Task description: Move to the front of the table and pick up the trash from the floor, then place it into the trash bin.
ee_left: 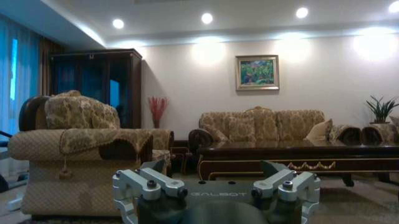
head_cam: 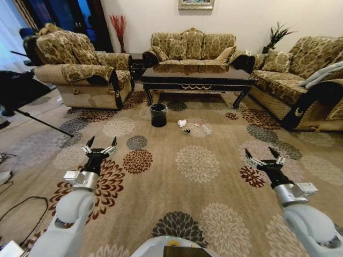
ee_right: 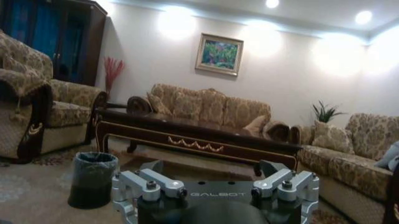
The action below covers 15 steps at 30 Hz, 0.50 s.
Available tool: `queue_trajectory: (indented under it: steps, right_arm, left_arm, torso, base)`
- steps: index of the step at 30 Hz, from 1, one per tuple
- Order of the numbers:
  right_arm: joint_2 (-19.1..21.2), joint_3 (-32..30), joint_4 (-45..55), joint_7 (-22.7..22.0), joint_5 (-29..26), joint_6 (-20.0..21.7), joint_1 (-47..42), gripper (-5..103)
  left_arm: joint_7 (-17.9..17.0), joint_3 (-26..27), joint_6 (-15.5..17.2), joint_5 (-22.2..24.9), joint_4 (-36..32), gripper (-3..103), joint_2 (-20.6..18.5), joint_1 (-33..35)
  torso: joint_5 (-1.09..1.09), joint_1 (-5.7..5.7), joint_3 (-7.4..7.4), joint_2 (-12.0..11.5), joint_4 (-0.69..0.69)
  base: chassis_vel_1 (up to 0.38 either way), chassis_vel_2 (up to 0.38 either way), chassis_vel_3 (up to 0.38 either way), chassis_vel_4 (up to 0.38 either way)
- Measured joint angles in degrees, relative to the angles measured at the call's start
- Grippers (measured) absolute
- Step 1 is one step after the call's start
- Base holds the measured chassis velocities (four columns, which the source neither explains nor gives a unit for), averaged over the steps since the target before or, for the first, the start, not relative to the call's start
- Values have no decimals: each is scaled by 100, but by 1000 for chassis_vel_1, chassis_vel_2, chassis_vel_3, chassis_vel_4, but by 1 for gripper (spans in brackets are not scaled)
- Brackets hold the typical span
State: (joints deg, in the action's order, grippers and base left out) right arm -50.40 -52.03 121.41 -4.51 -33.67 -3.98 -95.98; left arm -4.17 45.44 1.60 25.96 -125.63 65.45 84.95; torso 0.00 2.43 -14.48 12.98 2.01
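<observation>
1. Carpet point(head_cam: 214, 176) with round flower medallions lies open and bare between the robot and the table point(head_cam: 197, 79), giving a wide lane straight ahead toward the table's front edge.
2. Both arms are held low over that open carpet, well short of the table: the left gripper point(head_cam: 99, 142) on the robot's left with its fingers spread wide and holding nothing, the right gripper point(head_cam: 263, 154) on the robot's right, likewise spread wide and holding nothing.
3. On the floor just in front of the table stands the trash bin point(head_cam: 158, 114), below the table's left end, with a thin liner at its rim.
4. The trash lies on the carpet in front of the table, right of the bin: a crumpled white paper wad point(head_cam: 182, 123), a small dark piece point(head_cam: 186, 130) just beside it, and a clear plastic bottle point(head_cam: 205, 128) a little farther right.
5. Sofas hem the table on three sides: an armchair point(head_cam: 80, 67) to its left, a long sofa point(head_cam: 192, 49) behind it, another sofa point(head_cam: 300, 75) to its right.
6. Left of the table, past the armchair, a dark tripod leg point(head_cam: 43, 123) and a cable point(head_cam: 21, 211) cross the floor near the lane's edge.
7. Behind the table a pale wall carries a framed painting point(ee_left: 257, 72); a dark cabinet point(ee_left: 93, 88) fills the corner.
</observation>
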Motion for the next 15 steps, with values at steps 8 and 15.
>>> queue_trajectory:
  steps: [8, 15]
  right_arm:
    - [-18, 63, 52, -414, -328, -203, 20, 100]
    - [-21, 61, 21, -298, -328, -459, 63, 100]
  left_arm:
    - [3, 15, -1, 30, -98, 100, -14, 37]
    - [5, 31, -1, 39, -167, 100, -5, 81]
  torso:
    - [1, -50, 138, -189, 0]
    - [0, -87, 246, -335, 0]
  base:
    - [0, 0, 0, 0]
    - [0, 0, 0, 0]
